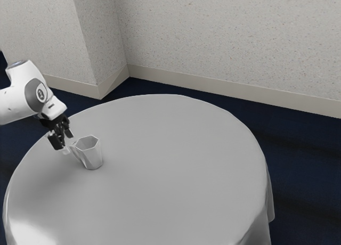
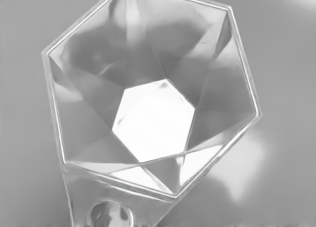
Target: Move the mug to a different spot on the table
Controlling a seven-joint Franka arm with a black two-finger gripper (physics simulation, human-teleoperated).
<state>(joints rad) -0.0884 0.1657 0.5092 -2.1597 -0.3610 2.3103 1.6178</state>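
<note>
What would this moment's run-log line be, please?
mug: upright on table | end effector: beside mug, exterior view's left | mug interior: empty

A white, faceted mug [image 1: 89, 152] stands upright on the round, cloth-draped surface [image 1: 176, 165], near its edge at the exterior view's left. The black gripper [image 1: 61, 140] hangs just beside the mug on that side, low and close to its rim. The white arm [image 1: 21, 98] comes in from the left.

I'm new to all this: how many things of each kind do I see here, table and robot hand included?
Mug: 1
Table: 1
Gripper: 1
Total: 3
</note>
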